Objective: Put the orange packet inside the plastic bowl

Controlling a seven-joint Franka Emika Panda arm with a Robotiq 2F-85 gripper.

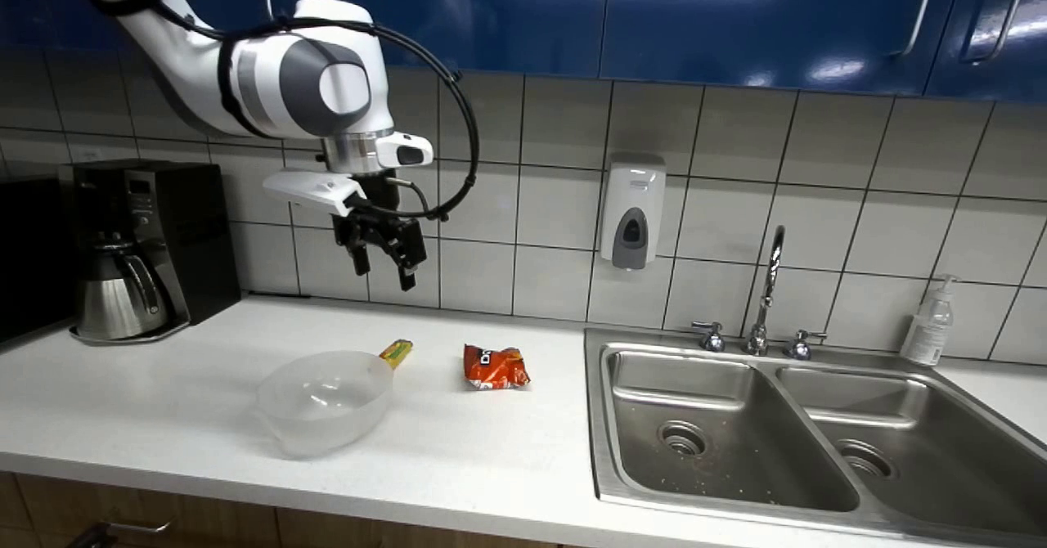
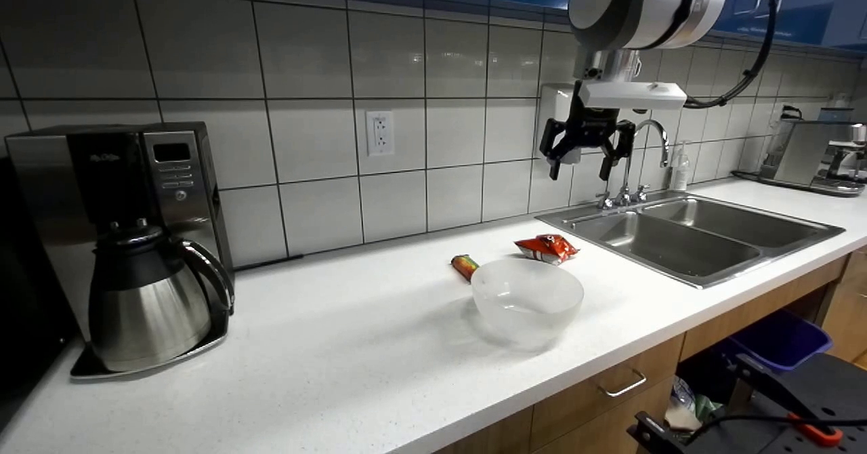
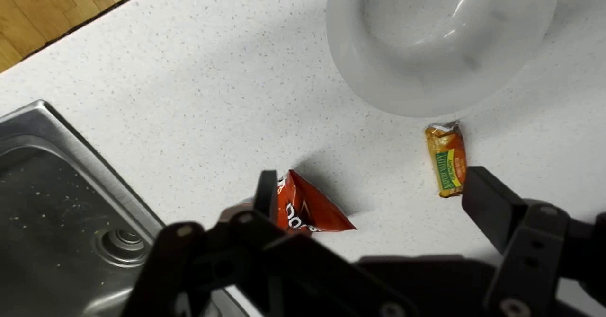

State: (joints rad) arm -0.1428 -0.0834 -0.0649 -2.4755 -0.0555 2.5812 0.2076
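The orange packet (image 1: 496, 368) is a crinkly red-orange snack bag with light lettering. It lies on the white counter between the bowl and the sink, also in an exterior view (image 2: 547, 248). In the wrist view the packet (image 3: 307, 208) is partly hidden behind one finger. The plastic bowl (image 1: 327, 401) is round, whitish and translucent, upright, with nothing seen inside; it shows in an exterior view (image 2: 528, 305) and at the top of the wrist view (image 3: 426, 85). My gripper (image 1: 384, 273) is open and empty, well above the counter, fingers pointing down, also in an exterior view (image 2: 580, 171).
A small yellow-green bar wrapper (image 3: 446, 163) lies beside the bowl. A steel double sink (image 1: 601, 417) with a tall faucet (image 1: 767, 294) is past the packet. A coffee maker (image 2: 115, 169) stands at the counter's far end. A soap dispenser (image 1: 634, 208) hangs on the tiled wall.
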